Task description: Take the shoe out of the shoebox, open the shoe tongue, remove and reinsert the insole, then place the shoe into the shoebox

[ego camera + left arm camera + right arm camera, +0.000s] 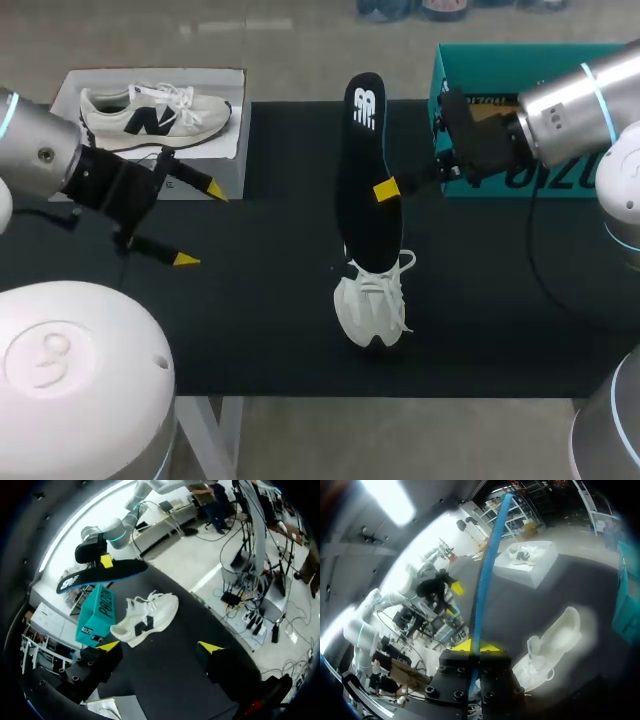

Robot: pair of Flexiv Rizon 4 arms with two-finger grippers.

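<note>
Above the middle of the bench (pixel 500 330), the black insole (pixel 365 180) is held in the air by the right claw (pixel 388 188). Its fingers are drawn almost together and pinch the insole from both faces, partway along its length. Under the insole's near end, and apart from it, the white shoe (pixel 375 300) stands on the bench. The teal shoebox (pixel 97 611) is set at the far right. At the left, the left claw (pixel 200 224) is spread wide with nothing held, well apart from the shoe. A second shoe (pixel 155 108) lies on a white box (pixel 230 160) at the far left.
</note>
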